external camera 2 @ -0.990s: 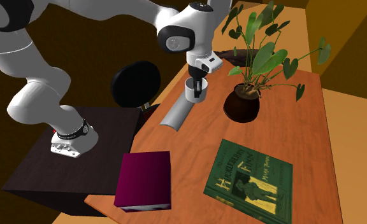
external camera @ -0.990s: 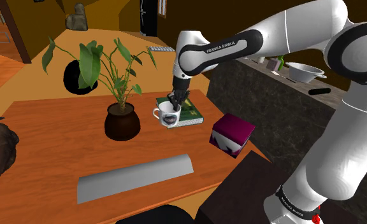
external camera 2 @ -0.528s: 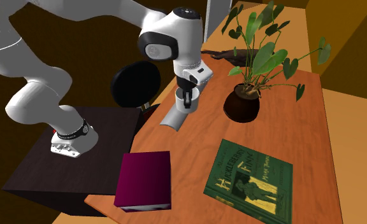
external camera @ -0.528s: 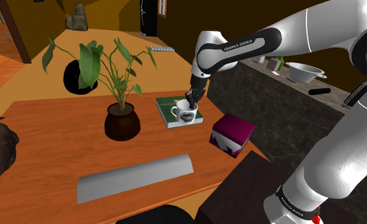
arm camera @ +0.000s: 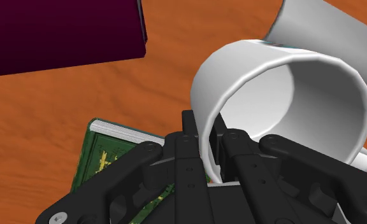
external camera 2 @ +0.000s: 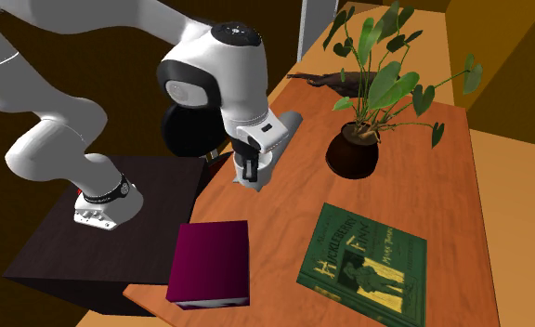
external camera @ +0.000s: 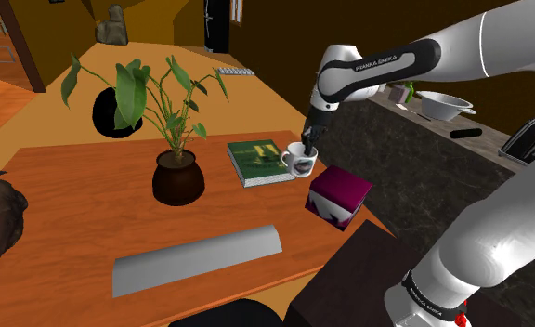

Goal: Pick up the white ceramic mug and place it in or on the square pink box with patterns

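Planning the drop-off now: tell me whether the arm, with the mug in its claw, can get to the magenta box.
Probably yes. The claw is shut on the white mug, which hangs close to the magenta box. The box's top is bare and nothing stands between them.

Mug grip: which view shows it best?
Wrist view: the gripper clamps the mug by its wall, one finger inside, one outside. The shoulder view shows the mug held between the green book and the magenta box, but the grip is small. In the second exterior view the hand largely hides it.
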`<state>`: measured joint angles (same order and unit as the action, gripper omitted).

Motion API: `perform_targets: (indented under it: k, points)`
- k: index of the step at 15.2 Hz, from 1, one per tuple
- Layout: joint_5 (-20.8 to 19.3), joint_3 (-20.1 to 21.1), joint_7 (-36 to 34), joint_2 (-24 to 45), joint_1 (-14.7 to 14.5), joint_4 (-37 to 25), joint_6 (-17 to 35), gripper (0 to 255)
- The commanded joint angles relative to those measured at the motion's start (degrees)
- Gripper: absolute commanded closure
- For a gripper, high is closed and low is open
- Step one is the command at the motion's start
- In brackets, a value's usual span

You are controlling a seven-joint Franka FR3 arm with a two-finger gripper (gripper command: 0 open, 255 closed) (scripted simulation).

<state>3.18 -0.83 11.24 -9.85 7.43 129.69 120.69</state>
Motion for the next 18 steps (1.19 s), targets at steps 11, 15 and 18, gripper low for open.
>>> perform_targets:
  k: [11, 15, 18]
  points:
    - [-3.2, -10.7, 16.5, -5.7, 7.8, 4.1, -2.2, 255]
    - [-4.2, -14.0, 21.4, -5.7, 10.0, 3.4, -2.9, 255]
    - [-4.0, -14.2, 21.7, -4.8, 10.0, 5.0, -0.5, 255]
